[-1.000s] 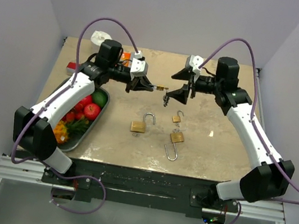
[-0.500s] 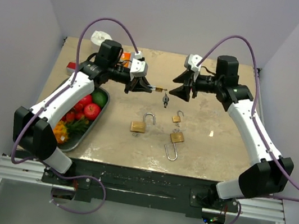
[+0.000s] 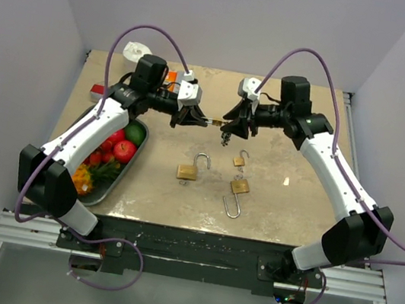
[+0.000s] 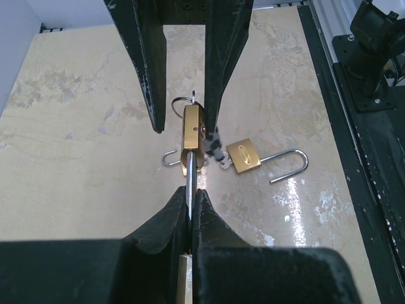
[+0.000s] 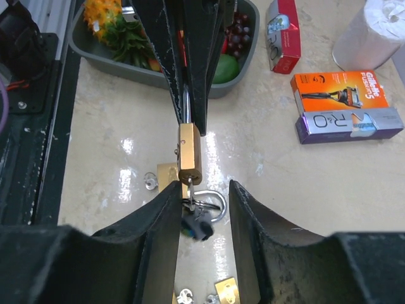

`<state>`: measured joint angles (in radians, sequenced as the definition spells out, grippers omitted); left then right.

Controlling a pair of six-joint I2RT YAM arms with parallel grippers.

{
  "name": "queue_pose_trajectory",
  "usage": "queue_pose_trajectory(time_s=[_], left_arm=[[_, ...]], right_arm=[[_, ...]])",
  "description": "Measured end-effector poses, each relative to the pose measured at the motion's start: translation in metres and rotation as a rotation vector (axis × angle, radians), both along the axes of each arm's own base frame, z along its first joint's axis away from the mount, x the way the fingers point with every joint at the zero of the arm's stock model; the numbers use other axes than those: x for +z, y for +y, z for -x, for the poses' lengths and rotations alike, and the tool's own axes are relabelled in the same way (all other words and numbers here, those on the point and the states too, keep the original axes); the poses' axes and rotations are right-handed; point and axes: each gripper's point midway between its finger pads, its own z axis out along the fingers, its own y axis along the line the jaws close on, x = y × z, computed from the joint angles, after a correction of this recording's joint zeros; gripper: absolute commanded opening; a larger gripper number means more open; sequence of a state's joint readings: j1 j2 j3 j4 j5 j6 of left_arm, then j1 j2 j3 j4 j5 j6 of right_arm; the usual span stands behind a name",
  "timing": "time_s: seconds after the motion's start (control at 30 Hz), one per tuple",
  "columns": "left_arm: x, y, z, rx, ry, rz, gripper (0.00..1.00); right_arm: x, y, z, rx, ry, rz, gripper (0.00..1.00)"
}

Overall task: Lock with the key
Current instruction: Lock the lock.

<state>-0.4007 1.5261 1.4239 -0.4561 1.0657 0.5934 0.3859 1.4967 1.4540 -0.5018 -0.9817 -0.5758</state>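
Item: small brass padlock (image 4: 192, 136), held above the beige marbled surface (image 4: 76, 158), shackle clenched in the left gripper (image 4: 191, 199). The right gripper (image 5: 199, 195), closing, flanks the small silver key (image 5: 190, 188) hanging at its base.

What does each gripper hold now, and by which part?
Left gripper: the padlock, by its shackle, jaws shut. Right gripper: nothing; its jaws are closing around the hanging key.

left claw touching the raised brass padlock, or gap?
Touching. The left wrist view shows it: the left claw is shut on the steel shackle of the padlock, with both fingers pressed against it and no gap.
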Motion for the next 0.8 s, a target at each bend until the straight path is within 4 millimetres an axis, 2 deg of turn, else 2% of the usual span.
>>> queue_pose_trajectory(time_s=[0.17, 0.2, 0.27, 0.3, 0.57, 0.67, 0.8], left_arm=[[0.000, 0.000, 0.000, 0.003, 0.004, -0.001, 0.00], [0.000, 0.000, 0.000, 0.005, 0.003, -0.002, 0.00], [-0.001, 0.000, -0.001, 0.010, 0.002, -0.005, 0.00], [-0.001, 0.000, -0.002, 0.013, 0.002, -0.007, 0.00], [-0.002, 0.002, -0.004, 0.024, 0.004, -0.011, 0.00], [-0.004, 0.010, -0.013, 0.051, 0.009, -0.009, 0.00], [-0.011, 0.029, -0.030, 0.112, 0.017, -0.013, 0.00]], right_arm=[[-0.004, -0.001, -0.002, -0.004, 0.002, 0.011, 0.24], [-0.005, -0.001, -0.002, -0.006, 0.000, 0.016, 0.16], [-0.007, -0.002, -0.002, -0.008, -0.003, 0.027, 0.08], [-0.008, -0.003, -0.002, -0.005, -0.009, 0.031, 0.00], [-0.009, -0.008, -0.003, -0.010, -0.012, 0.042, 0.00], [-0.010, -0.023, -0.014, -0.057, 0.006, 0.045, 0.00], [-0.010, -0.052, -0.041, -0.150, 0.021, 0.045, 0.00]])
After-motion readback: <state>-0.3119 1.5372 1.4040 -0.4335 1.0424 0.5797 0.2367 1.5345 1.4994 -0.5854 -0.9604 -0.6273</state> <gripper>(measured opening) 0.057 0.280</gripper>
